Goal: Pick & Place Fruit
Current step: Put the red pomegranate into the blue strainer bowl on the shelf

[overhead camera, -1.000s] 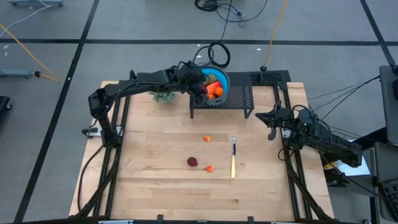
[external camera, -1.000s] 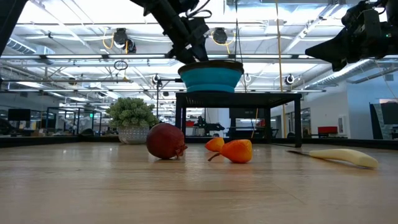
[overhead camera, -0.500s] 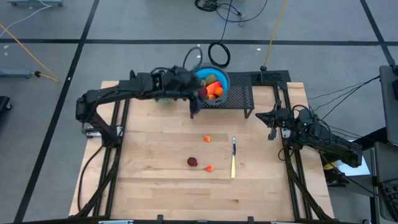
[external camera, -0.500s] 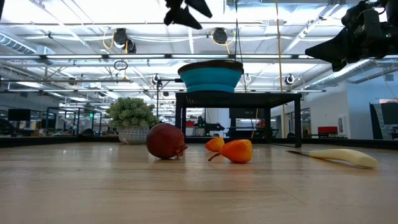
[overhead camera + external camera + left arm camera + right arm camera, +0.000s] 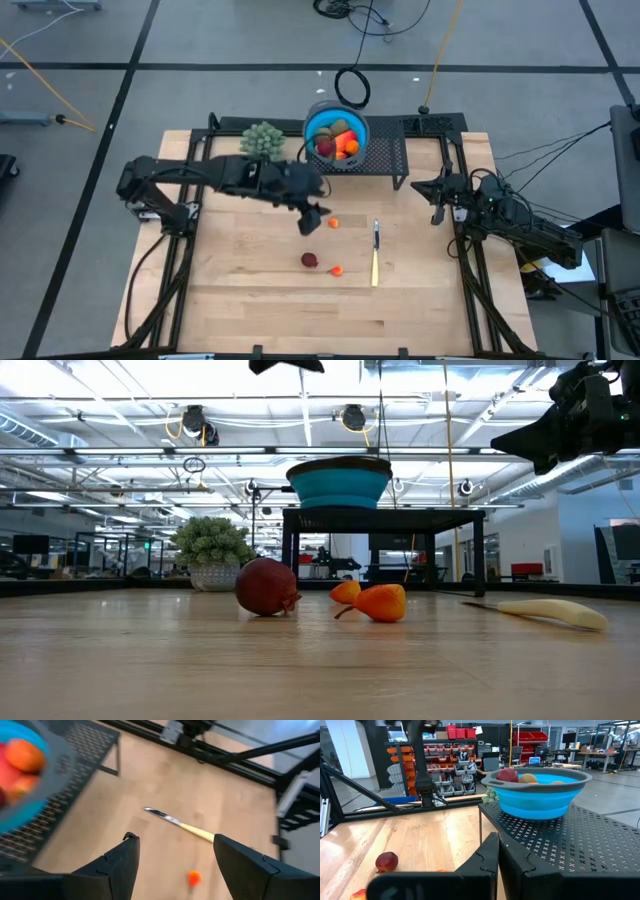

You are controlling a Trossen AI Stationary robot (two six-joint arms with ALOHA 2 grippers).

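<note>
Dark left gripper [image 5: 312, 219] apparently empty (fingers [image 5: 117, 865] apart), above table [image 5: 250, 310].

Knife [image 5: 375, 254] w/ pale yellow handle lying flat on wood table [image 5: 250, 300], bushy green plant [image 5: 262, 139] sitting at back beside black mesh stand [image 5: 385, 160] carrying blue bowl [image 5: 357, 128].

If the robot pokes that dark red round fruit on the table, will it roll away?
Probably, a little. The dark red fruit looks round and rests on smooth, flat wood. Its small stem nub might stop it soon. It looks like a light toy, so a nudge may move it easily.
</note>
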